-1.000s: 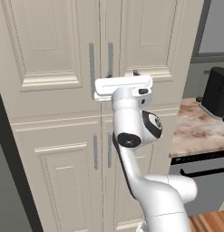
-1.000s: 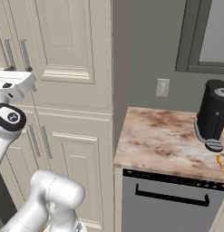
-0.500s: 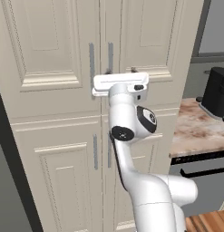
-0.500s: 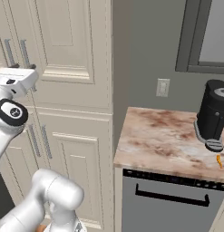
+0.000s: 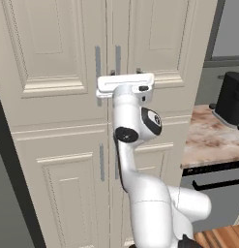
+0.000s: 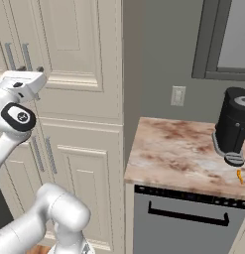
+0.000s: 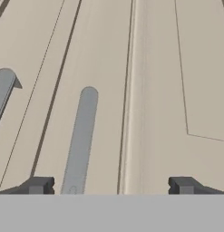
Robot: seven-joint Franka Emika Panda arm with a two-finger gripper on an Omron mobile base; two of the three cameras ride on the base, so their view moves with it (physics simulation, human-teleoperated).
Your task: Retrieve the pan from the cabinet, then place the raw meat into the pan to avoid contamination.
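Hand view — gripper wide open, empty; cabinet door handle between tips, nearer one, lengthwise.

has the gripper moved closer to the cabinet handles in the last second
Yes. In the left base view the gripper has shifted left, toward the cabinet's upper door handles.

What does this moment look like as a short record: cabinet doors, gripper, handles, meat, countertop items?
cabinet: tall cream cabinet with raised-panel double doors, all shut
gripper: two-finger gripper open, close to the upper doors
handle: grey vertical bar handle lies between the fingertips, nearer one of them, not gripped
raw meat: tiny orange-yellow piece on the marble-patterned countertop
appliance: black cylindrical machine stands beside the meat
below counter: dark grey dishwasher front
pan: not retrieved yet
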